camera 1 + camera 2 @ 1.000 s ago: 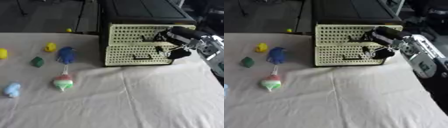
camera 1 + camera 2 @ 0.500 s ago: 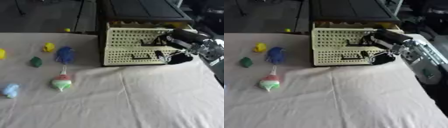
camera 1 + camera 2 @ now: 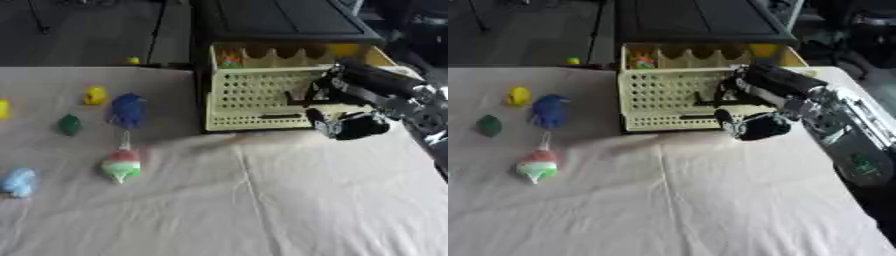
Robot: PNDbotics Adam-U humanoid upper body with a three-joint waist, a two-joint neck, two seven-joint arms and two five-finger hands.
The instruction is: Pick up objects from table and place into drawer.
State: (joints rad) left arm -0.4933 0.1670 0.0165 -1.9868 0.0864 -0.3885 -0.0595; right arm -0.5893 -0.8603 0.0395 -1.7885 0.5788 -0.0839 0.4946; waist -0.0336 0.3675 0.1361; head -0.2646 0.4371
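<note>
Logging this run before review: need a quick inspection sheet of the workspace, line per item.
Surface: table under a wrinkled white cloth.
Job's things: cream drawer unit, top drawer pulled open, small things inside; blue toy, yellow toy, green toy, red-green-white toy, light blue toy lie on the cloth at left.
Clutter: yellow thing at the left edge.
Hands: right hand at the drawer front, fingers curled, hooked on the top drawer's handle; left hand not in view.
Cables: dark ones on the floor behind the table, at left.
Surroundings: dark floor, black case behind the drawers.
</note>
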